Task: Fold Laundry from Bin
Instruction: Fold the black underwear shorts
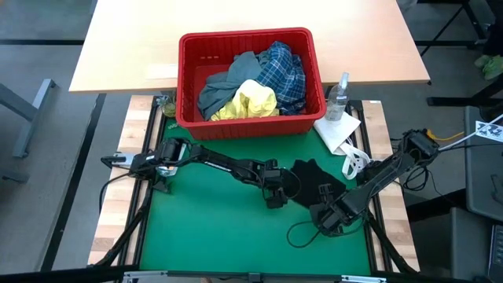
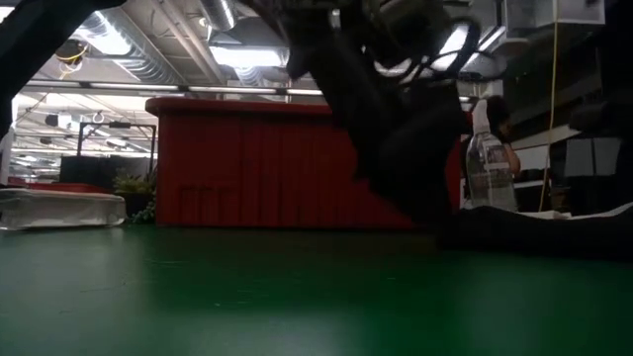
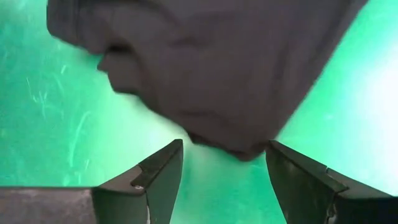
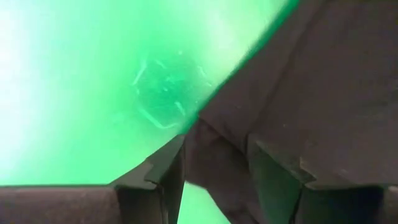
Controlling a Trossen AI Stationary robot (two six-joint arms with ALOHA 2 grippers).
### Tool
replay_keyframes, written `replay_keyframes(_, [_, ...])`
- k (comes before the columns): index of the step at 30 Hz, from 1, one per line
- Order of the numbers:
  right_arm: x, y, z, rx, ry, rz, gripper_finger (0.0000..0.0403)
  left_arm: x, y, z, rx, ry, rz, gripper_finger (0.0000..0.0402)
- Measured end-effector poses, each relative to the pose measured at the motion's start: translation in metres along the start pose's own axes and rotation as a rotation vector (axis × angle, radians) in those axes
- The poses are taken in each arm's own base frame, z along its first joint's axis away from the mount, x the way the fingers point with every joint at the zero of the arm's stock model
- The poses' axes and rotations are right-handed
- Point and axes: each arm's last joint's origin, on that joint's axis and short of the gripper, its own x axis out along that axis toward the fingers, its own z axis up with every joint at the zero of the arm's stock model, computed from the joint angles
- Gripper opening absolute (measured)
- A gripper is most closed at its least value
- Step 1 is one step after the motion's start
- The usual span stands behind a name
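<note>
1. The navy garment (image 1: 314, 179) lies flat on the green mat (image 1: 212, 228) in the middle of the bench (image 1: 110, 196), spread out where both arms can reach it, likely so it can be folded.
2. The left hand (image 1: 274, 196) sits at the garment's left edge with its fingers (image 3: 155, 177) spread; in its wrist view a fold of cloth hangs just ahead of the gap, not yet pinched.
3. The right hand (image 1: 328, 220) is at the garment's near-right edge. Its wrist view shows dark cloth lying between the fingers (image 4: 168, 168), so it appears about to pinch that edge, probably to lift or turn it.
4. The red bin (image 1: 189, 79) stands behind the mat, holding the yellow (image 1: 250, 101), plaid (image 1: 284, 69) and grey-blue (image 1: 224, 85) garments, waiting their turn.
5. A spray bottle (image 1: 339, 94) and paper towel (image 1: 338, 130) sit right of the bin, clear of the work.
</note>
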Motion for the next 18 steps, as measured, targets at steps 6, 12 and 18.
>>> replay_keyframes(6, [-0.02, -0.008, -0.006, -0.004, -0.002, -0.068, 0.017, -0.017, -0.006, 0.024, 0.025, -0.052, -0.014, 0.0224])
replay_keyframes(12, [-0.027, -0.021, -0.021, 0.023, 0.081, -0.237, 0.017, -0.021, 0.005, 0.044, -0.02, -0.196, 0.022, 0.0224])
replay_keyframes(18, [-0.012, -0.029, -0.035, 0.055, 0.115, -0.329, 0.017, -0.014, 0.028, 0.049, -0.09, -0.285, 0.062, 0.0224])
